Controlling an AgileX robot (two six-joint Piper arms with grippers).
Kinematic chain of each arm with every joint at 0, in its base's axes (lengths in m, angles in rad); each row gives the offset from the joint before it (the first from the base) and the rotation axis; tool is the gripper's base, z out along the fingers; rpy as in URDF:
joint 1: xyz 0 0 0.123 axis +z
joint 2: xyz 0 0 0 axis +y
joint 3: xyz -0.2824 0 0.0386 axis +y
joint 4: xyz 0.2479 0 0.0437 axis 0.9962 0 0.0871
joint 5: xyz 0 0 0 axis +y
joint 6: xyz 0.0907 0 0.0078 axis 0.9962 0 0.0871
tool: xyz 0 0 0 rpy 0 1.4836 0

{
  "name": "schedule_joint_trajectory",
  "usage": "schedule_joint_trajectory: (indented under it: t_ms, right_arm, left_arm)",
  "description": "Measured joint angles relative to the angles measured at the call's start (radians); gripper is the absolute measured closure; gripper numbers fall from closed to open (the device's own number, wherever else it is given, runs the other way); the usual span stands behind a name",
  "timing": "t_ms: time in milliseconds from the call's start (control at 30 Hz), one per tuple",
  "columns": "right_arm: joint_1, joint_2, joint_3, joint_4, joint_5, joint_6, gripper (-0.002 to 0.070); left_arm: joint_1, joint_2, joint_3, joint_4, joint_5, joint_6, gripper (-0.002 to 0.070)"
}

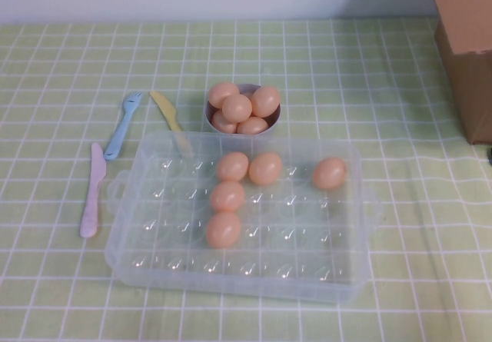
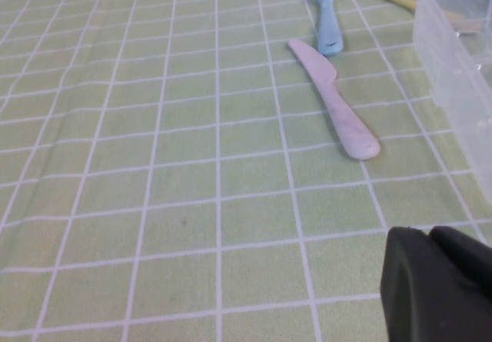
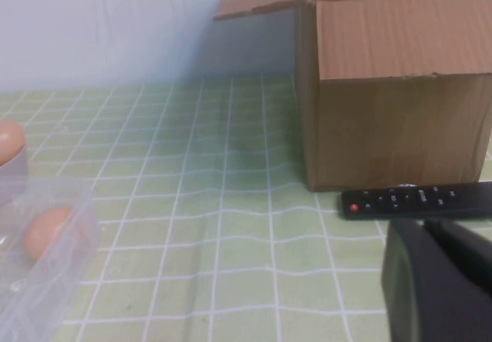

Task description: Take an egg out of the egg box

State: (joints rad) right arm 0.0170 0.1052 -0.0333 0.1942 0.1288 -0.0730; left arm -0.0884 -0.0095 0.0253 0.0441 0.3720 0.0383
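The clear plastic egg box (image 1: pixel 138 227) lies in the middle of the table in the high view and holds several peach-orange eggs. One egg (image 1: pixel 329 173) sits alone near its right side; the others (image 1: pixel 227 196) cluster near the centre. Neither gripper shows in the high view. My left gripper (image 2: pixel 427 234) is shut and empty, low over the cloth, left of the box corner (image 2: pixel 453 58). My right gripper (image 3: pixel 421 225) is shut and empty, off to the right of the box (image 3: pixel 54 280), where one egg (image 3: pixel 46 233) shows through the wall.
A small round bowl (image 1: pixel 270 123) of eggs stands behind the box. A pink knife (image 1: pixel 92 192), a blue fork (image 1: pixel 123 127) and a yellow knife (image 1: pixel 165 110) lie left of it. A brown cardboard box (image 1: pixel 469 42) stands at the far right, with a black remote (image 3: pixel 419 198) in front of it.
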Motion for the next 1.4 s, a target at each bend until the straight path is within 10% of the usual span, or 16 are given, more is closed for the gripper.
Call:
schedule_joint_trajectory:
  t_ms: [1400]
  right_arm:
    - [-0.006,-0.114,0.058,-0.083,0.271,-0.029,0.0694]
  left_arm:
    - [0.000,0.000,0.000,0.000,0.000,0.000,0.0680]
